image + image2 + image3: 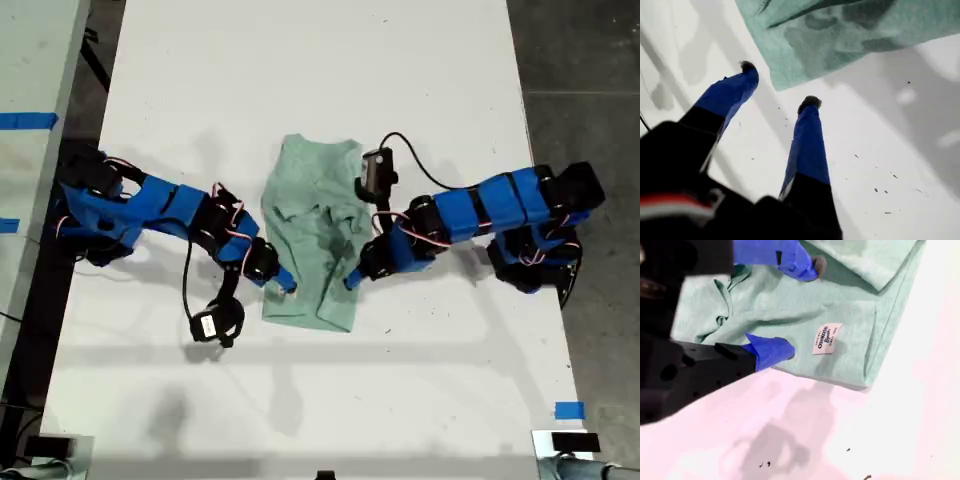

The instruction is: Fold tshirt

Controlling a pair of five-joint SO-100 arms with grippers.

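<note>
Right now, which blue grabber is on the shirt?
Both: my second gripper's open jaws are over the tshirt, near its white label. My first gripper, also open, hangs over the cloth, just past its edge.

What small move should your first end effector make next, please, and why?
Probably ease my first end effector down to the tshirt: its jaws stand open over the cloth, just past its edge, with the fabric below and ungrasped.
</note>
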